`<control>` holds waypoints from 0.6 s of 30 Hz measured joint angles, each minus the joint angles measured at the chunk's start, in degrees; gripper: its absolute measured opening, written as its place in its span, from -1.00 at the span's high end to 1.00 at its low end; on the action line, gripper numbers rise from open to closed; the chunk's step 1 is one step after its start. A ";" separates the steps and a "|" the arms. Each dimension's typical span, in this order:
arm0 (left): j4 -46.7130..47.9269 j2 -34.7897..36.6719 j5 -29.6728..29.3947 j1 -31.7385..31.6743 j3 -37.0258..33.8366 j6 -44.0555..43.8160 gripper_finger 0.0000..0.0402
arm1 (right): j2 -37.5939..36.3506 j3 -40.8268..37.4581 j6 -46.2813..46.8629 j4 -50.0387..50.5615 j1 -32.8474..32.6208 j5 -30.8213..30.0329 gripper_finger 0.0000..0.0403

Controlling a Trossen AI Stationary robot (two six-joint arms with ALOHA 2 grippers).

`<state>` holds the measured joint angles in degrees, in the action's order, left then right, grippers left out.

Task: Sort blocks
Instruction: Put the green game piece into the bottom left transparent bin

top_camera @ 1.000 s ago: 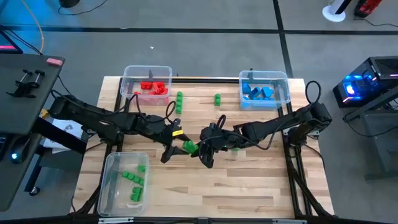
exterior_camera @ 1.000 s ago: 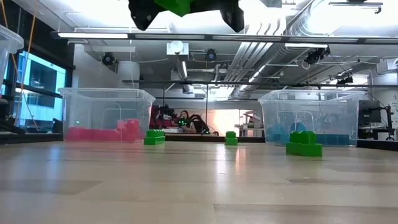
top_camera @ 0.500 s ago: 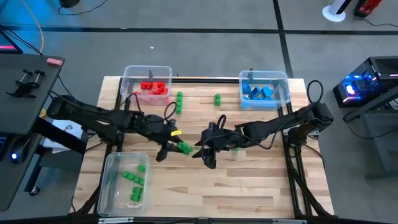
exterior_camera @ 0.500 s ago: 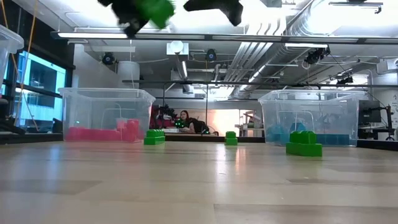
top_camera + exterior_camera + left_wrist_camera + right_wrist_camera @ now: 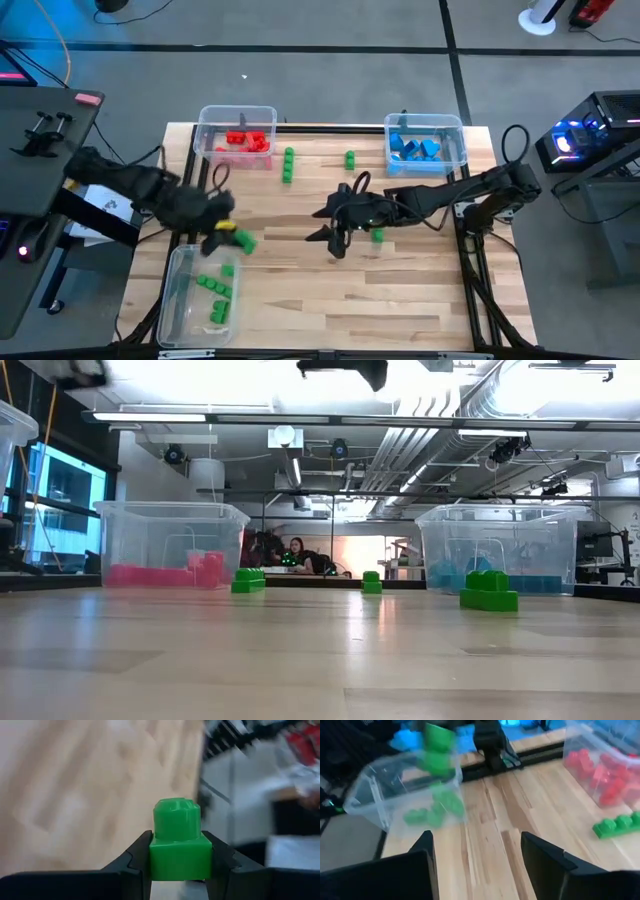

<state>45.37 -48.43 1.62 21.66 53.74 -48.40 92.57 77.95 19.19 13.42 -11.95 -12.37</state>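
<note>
My left gripper [image 5: 236, 240] is shut on a green block [image 5: 246, 243] [image 5: 180, 852] with one stud, above the table by the far right corner of the clear bin [image 5: 172, 300] that holds several green blocks. My right gripper [image 5: 331, 242] [image 5: 480, 855] stands open and holds nothing over the table's middle. Just right of it a green block [image 5: 378, 236] sits on the wood. Two more green blocks [image 5: 288, 165] [image 5: 350, 158] rest near the far edge. They lie between a bin of red blocks [image 5: 238, 140] and a bin of blue blocks [image 5: 425, 146]. My left gripper pinches the green block between its two fingers [image 5: 136, 861], one on each of two opposite side faces [image 5: 156, 862]. The stud [image 5: 176, 817] stands free past the fingers. The block is lifted clear of the table.
The three bins stand at the far left, far right and near left of the wooden table [image 5: 400, 300]. A row of joined green blocks [image 5: 619, 824] lies just right of the red bin. The near right of the table is bare wood. A person sits far behind the table [image 5: 298, 552].
A second ago both grippers met at the green block over the table's middle. The right gripper has let go of it. The left gripper has carried it toward the table's left edge, up to the green bin. The right gripper has risen slightly.
</note>
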 joint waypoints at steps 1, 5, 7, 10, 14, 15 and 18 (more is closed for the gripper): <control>0.11 0.08 0.04 3.60 0.00 -3.72 0.51 | 0.03 -0.02 0.02 0.87 0.23 0.44 0.17; 1.81 -2.67 0.25 18.76 0.00 -19.05 0.51 | 0.03 -0.02 0.01 3.29 1.10 1.13 0.17; 1.97 -4.90 0.38 25.62 0.00 -26.60 0.51 | 0.04 -0.02 0.00 4.32 1.15 1.29 0.17; 0.22 -8.32 0.47 34.18 0.00 -34.85 0.51 | 0.03 -0.02 -0.10 5.56 1.10 1.48 0.17; 0.63 -11.16 0.48 40.35 -0.01 -41.91 0.51 | 0.05 -0.02 -0.19 7.01 1.10 1.48 0.17; 1.09 -11.67 0.43 40.82 -0.02 -43.00 0.51 | 0.05 -0.02 -0.19 7.02 1.10 1.48 0.17; 1.11 -12.12 0.25 41.14 -0.02 -44.57 0.45 | 0.05 -0.02 -0.21 7.42 1.10 1.99 0.17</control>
<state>46.48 -60.55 1.87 62.81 53.71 -92.97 92.62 77.93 18.98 20.84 -10.85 -10.39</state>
